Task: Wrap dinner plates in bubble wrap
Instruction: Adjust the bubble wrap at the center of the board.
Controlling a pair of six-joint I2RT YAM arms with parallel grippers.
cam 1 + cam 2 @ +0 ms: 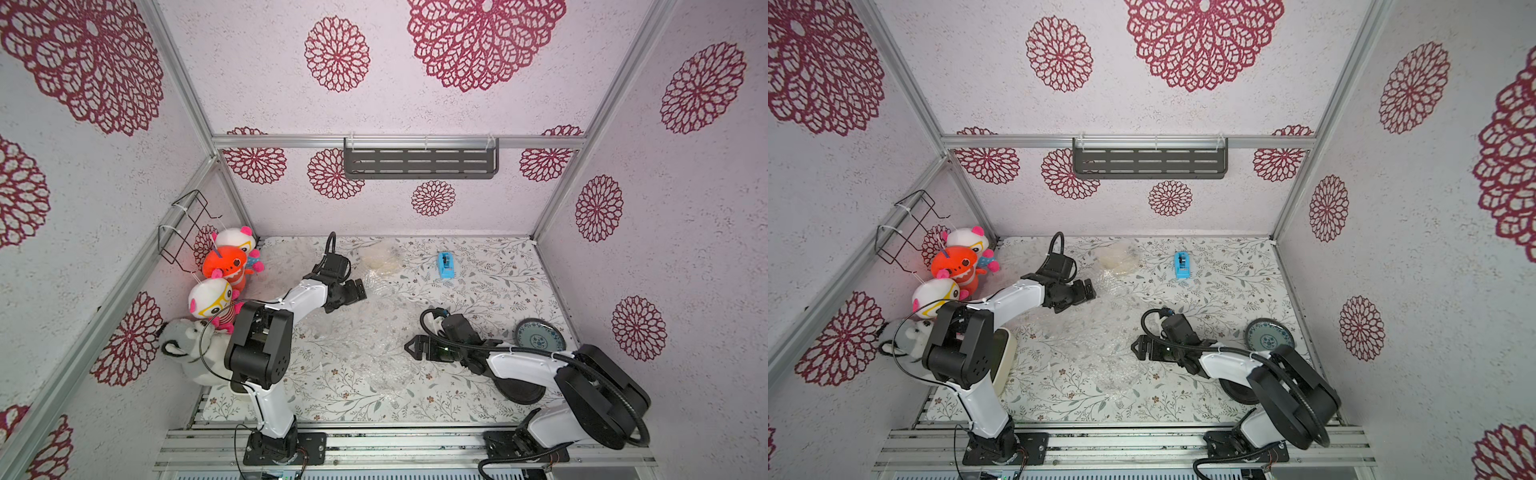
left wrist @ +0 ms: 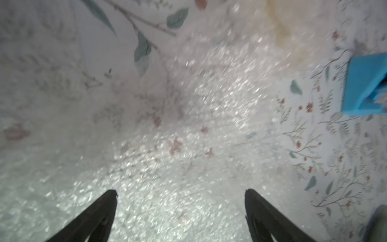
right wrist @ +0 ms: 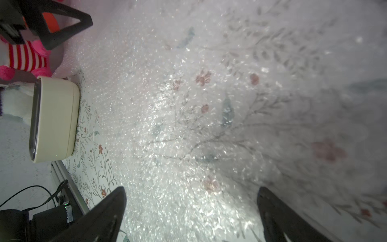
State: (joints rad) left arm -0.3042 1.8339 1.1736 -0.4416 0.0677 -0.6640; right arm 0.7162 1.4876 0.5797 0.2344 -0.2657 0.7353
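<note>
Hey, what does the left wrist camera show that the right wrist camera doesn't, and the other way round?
Left wrist only: a blue tape dispenser and a blurred cream shape under wrap.
Right wrist only: a cream container and a striped plush.
Both: bubble wrap lying over the floral cloth. Each view also shows its own arm's hand, the left hand and the right hand, open and empty.
</note>
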